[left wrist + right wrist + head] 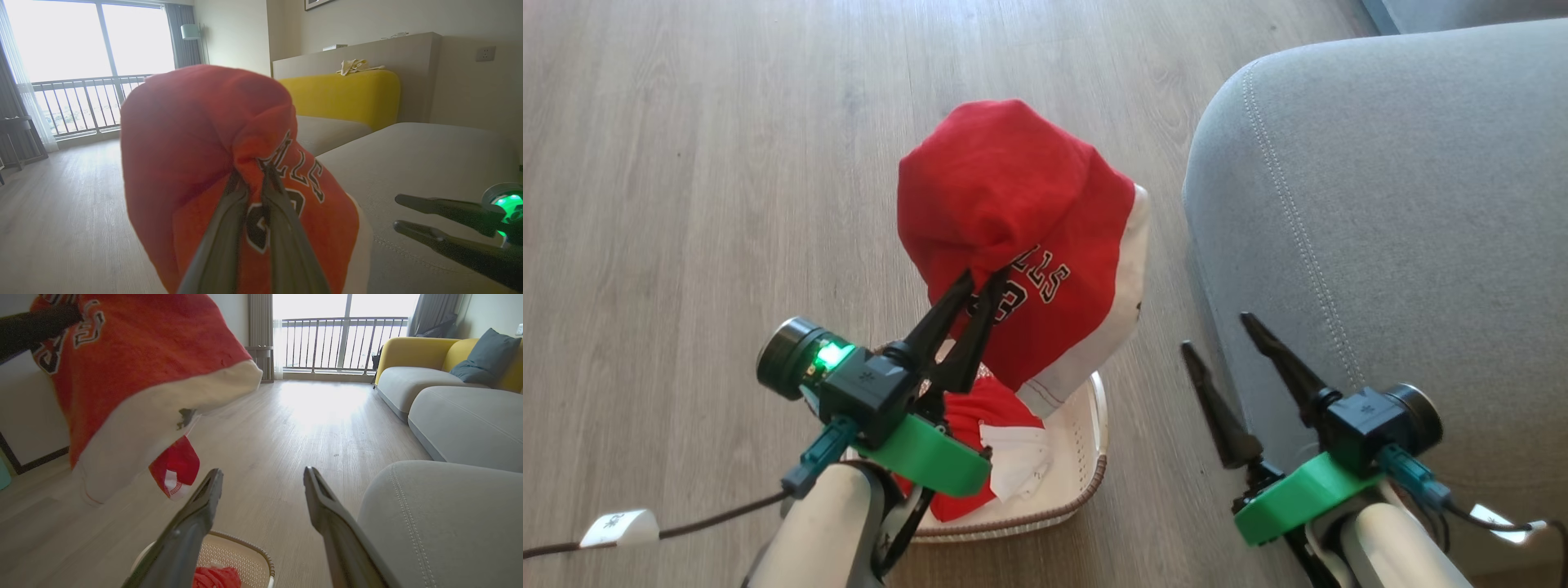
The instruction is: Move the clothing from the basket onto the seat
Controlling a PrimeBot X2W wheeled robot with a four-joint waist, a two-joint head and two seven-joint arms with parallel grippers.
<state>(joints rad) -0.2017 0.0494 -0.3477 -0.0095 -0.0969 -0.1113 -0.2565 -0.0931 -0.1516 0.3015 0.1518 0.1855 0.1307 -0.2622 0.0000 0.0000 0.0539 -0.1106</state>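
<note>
My left gripper (982, 279) is pinched tight on a fold of the red jersey (1013, 188), both dark fingers pressed together with the cloth bunched around their tips. The jersey hangs off the fingertips in the air: most of it balloons up and beyond the tips, and its white-trimmed hem drops back down under the fingers towards the basket (1086, 482). Just past the tips I can read part of the black-and-white lettering, tilted in the head camera: "LLS". Below it is a piece of a numeral, too folded for me to read. In my left wrist view the same letters sit right over the fingers, with the rest tucked into the fold. There is a small dark mark on the white hem that I cannot make out.

The basket stands on the wooden floor (686, 204) beneath my left wrist. A second red garment (980, 416) with some white in it lies inside. I cannot tell whether the jersey's hem touches it.

My right gripper (1215, 332) is spread apart and holding nothing. It hovers just beside the rounded corner of the grey seat (1405, 204), with the stitched seam running away ahead of its right finger. The jersey hangs off to that gripper's left, clear of the seat
</note>
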